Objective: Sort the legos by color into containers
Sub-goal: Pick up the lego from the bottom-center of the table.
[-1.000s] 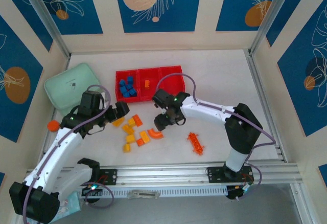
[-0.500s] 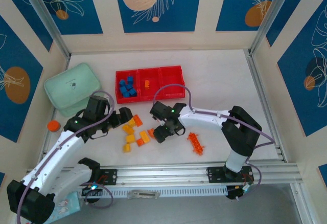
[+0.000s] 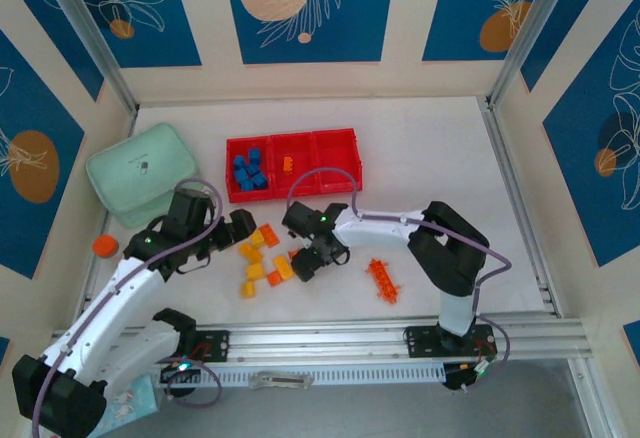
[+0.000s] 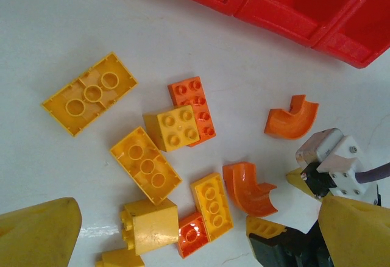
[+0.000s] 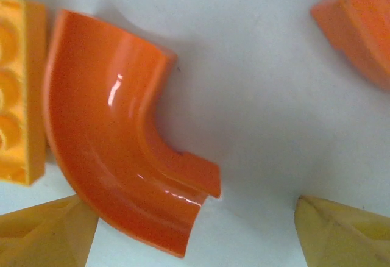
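Item: curved orange brick, lay flat on desk, near tray.
Hands: right hand stood open over it, nothing held; left hand open, empty, beside yellow bricks.
Handling note: the curve should sit centred in the gap before closing, clear of the adjoining yellow brick.

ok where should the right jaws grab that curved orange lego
Probably from above, across the band of the curved orange lego near its free lower end: one jaw on the outer curve, one in the hollow. It lies flat, and a yellow brick crowds the other end.
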### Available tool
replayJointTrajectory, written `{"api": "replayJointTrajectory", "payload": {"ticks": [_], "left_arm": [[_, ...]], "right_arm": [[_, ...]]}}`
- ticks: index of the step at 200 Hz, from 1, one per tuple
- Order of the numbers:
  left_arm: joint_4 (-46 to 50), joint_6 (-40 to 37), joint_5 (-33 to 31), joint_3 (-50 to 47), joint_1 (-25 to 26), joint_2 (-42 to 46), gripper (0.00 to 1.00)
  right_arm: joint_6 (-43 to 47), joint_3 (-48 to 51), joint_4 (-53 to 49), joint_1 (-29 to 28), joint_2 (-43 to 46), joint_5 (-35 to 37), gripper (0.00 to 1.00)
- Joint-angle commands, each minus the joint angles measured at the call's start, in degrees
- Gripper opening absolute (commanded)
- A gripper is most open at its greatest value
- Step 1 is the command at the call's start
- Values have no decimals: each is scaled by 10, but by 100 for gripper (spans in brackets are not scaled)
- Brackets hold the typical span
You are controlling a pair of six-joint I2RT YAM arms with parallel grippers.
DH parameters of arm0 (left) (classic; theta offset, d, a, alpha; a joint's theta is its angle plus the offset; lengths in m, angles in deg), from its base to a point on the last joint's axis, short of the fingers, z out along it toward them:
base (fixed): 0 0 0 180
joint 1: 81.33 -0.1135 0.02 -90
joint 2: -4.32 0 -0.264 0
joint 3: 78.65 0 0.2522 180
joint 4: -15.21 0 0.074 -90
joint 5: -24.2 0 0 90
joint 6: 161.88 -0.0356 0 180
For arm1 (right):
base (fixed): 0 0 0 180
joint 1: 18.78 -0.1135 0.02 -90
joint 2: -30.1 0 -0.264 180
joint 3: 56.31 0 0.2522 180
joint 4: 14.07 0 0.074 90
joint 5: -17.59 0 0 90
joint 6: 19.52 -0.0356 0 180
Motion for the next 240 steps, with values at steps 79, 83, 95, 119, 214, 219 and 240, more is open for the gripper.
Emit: {"api": "replayJointTrajectory", "payload": {"ticks": [79, 83, 95, 119, 214, 219, 240], "left_arm": [[33, -3, -27, 9, 3, 5, 99], [33, -3, -27, 9, 3, 5, 99], [35, -4, -27, 10, 3, 5, 99], [36, -5, -28, 12, 4, 5, 99], [37, -23, -31, 45, 1, -12, 99], [38, -26, -32, 49, 0, -13, 99], [39, -39, -35, 71, -7, -22, 99]], "right_arm": [[33, -74, 3, -4, -62, 6, 69], [34, -76, 3, -5, -63, 5, 68], [34, -77, 2, -6, -65, 3, 63], [33, -72, 4, -8, -63, -2, 56], [20, -93, -16, 0, -6, -1, 35], [20, -100, -21, 3, 0, 0, 36], [13, -134, -38, 22, 16, 5, 35]]}}
